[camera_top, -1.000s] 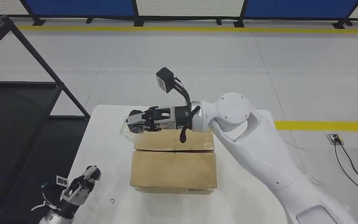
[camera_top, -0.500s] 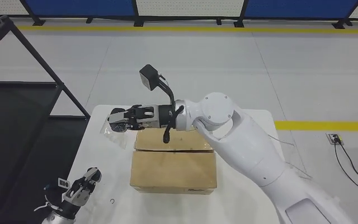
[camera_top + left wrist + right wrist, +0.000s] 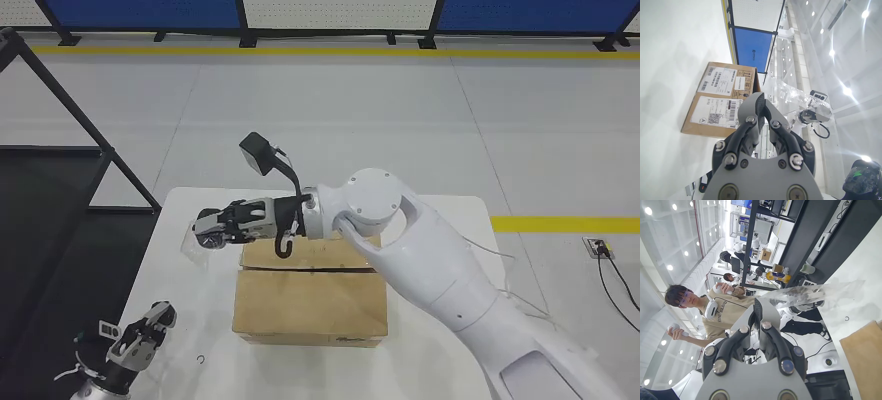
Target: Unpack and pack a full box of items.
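Right hand (image 3: 204, 228) carried clear bag (image 3: 806, 294) off box (image 3: 310, 300), left wrist view shows labels (image 3: 717, 81)

The room is very bright. Round ceiling lights (image 3: 831, 52) shine with starry glare in both wrist views. The white counter (image 3: 185, 310) gleams, with only soft, faint shadows near the box (image 3: 310, 300). Straight lines bend near the wrist views' edges.

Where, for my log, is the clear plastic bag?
In the top view, the clear plastic bag hangs from the right gripper over the white table, left of the brown cardboard box.
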Robot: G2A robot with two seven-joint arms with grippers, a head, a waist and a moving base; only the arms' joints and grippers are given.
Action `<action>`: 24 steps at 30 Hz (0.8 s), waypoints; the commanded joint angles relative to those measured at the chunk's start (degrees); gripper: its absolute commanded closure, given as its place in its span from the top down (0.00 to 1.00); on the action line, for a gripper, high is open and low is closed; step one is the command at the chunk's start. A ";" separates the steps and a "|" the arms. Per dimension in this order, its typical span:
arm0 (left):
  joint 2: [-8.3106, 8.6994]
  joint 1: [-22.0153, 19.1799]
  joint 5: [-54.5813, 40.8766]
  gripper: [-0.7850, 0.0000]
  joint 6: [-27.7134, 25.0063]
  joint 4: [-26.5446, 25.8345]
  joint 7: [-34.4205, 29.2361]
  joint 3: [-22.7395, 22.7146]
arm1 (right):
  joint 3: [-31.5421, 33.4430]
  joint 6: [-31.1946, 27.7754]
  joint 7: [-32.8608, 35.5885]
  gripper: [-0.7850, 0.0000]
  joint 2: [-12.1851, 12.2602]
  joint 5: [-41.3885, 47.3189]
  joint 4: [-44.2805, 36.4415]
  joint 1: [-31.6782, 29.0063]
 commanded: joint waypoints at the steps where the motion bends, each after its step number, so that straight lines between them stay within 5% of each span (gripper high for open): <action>1: 0.02 -0.05 -0.11 1.00 0.34 -0.07 -0.15 -0.18 | 0.24 0.39 0.11 0.00 0.03 -0.55 0.26 -0.47; 24: -0.10 -0.06 0.82 1.00 1.83 -1.57 0.78 0.65 | 6.56 5.84 1.65 0.00 2.29 -6.21 -5.89 -7.91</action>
